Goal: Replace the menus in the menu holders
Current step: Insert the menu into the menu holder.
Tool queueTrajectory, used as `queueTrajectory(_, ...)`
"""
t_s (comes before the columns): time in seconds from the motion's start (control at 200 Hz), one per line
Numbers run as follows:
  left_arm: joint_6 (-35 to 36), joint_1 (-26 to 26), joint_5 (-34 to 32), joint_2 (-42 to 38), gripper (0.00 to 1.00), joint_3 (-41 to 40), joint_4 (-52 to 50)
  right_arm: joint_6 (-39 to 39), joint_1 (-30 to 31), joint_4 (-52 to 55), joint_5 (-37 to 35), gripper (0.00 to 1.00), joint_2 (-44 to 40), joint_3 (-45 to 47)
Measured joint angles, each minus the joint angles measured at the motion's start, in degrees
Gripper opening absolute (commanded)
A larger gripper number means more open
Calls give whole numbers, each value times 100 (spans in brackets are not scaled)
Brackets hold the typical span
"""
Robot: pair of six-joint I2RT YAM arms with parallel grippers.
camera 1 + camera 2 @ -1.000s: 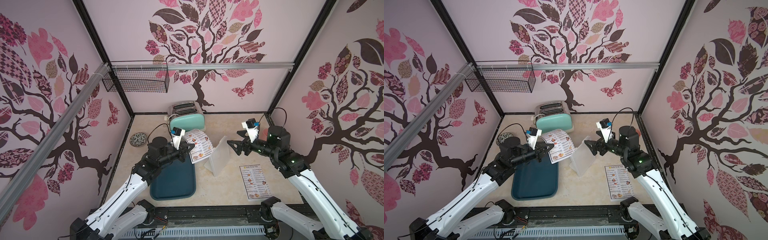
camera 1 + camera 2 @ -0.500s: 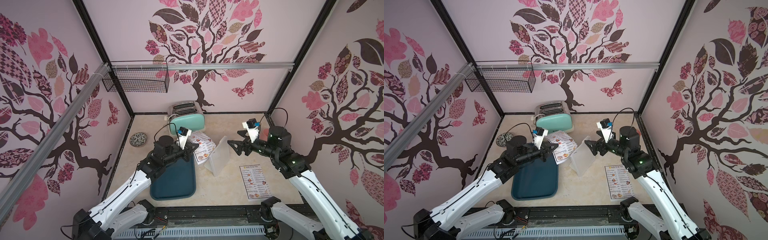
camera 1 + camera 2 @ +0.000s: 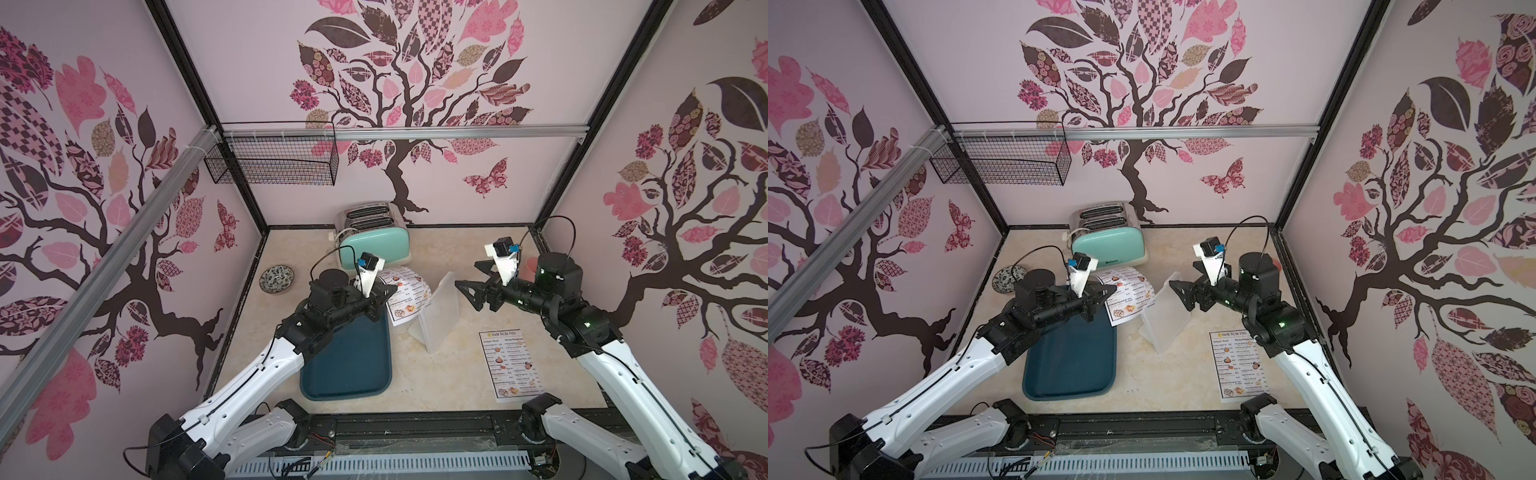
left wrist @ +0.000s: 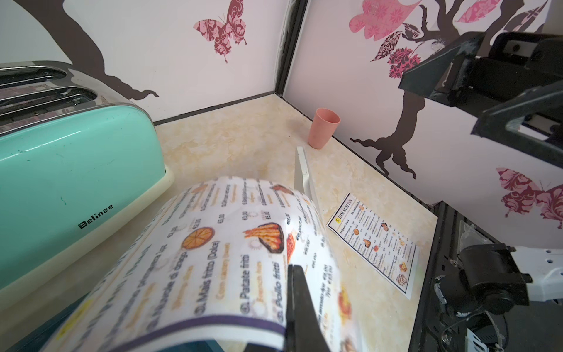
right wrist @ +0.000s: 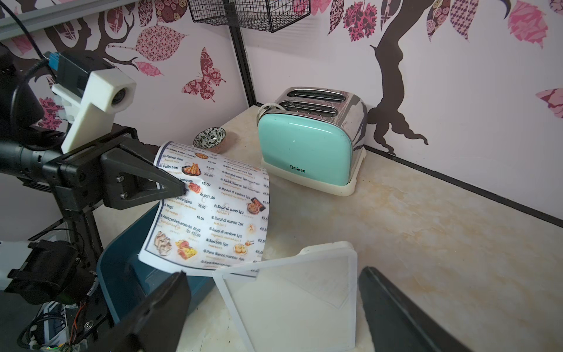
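from my seat, the containers first. the dark teal tray (image 3: 349, 365) lies flat on the bench (image 3: 449, 386) under my left arm, and only its own dark floor shows. the menu holder (image 3: 436, 316) stands slanted just right of the tray, and through its clear panel i see only bench. the small patterned bowl (image 3: 276, 279) sits by the left wall with its painted inside showing. the pink cup (image 4: 323, 128) stands upright by the right wall; i cannot see into it. the wire basket (image 3: 274, 156) hangs on the back rail, and i make out only mesh.

the left gripper (image 5: 182, 190) is clamped on one menu (image 5: 213, 207), pinching its side edge. the sheet curls in the air over the tray's far corner, its lower edge at the holder's top rim; whether they touch i cannot tell. the right gripper (image 5: 272, 272) is spread wide and holds nothing, and in its wrist view the holder's top sits between the jaws.

the second menu (image 3: 513, 363) lies flat on the bench, right of the holder, near the front edge.

count: two menus, one holder, one tray, one bowl, one cup, one basket, and one mint toaster (image 3: 374, 245) with two slots.
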State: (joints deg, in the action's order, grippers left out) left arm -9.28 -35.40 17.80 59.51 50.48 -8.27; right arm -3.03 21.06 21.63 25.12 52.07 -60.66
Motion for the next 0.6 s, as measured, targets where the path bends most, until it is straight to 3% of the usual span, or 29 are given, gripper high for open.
queueTrajectory(0.6,157,-33,44,308,0,192,-22,-4,0,-2,0,93,0,0)
